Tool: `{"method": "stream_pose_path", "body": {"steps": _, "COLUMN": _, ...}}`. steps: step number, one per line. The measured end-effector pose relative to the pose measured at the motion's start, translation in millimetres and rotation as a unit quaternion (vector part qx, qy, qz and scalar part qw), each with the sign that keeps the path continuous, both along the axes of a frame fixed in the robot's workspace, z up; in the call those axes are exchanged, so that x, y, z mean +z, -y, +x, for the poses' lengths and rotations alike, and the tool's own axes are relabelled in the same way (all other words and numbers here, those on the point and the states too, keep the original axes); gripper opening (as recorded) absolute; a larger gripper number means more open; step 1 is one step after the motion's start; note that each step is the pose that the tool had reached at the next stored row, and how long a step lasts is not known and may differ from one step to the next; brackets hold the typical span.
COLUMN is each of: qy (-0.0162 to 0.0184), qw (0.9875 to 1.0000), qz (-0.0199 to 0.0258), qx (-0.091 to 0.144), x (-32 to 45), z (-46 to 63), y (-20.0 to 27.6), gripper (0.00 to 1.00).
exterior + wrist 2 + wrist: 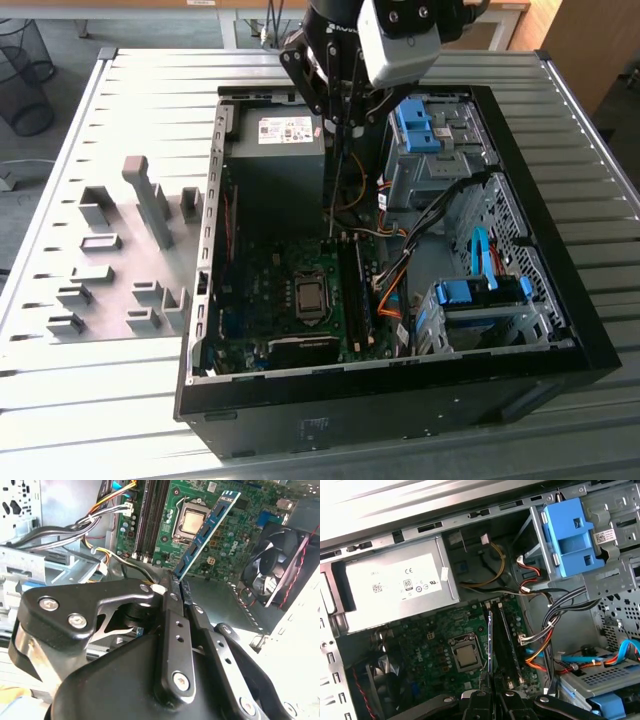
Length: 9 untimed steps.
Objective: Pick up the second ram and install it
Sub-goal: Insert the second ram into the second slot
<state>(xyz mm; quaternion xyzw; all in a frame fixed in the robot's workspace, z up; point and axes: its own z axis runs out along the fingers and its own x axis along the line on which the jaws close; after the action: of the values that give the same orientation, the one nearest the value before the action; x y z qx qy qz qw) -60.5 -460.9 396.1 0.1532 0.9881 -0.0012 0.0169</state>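
Claw: the claw is pinched narrow on one end of the memory stick, its two slim fingers pressed flat against the board's faces.
Memory stick: a thin blue board with a row of black chips, held in the air over the open computer case; in the exterior view it hangs on edge below the claw as a thin line.
Position relative to claw: the stick projects straight out beyond the fingertips, with its free end toward the green main board.
Position relative to slots: in the first wrist view the stick runs lengthwise beside the long black slots, just to the side of the processor; not yet seated.
Handling (judged): light and stiff, but thin and fragile; chips and edge contacts could be damaged by twisting.
Grip point (judged): the bare short end or edges, clear of the chips.
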Motion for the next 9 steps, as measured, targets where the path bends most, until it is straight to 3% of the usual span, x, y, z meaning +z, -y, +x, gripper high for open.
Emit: {"method": "stream_pose_path", "body": {"steps": 9, "qy": 0.0000, "qw": 0.9988, "qz": 0.0000, "qx": -0.050, "x": -1.0, "z": 0.0, "y": 0.0, "gripper": 0.13}}
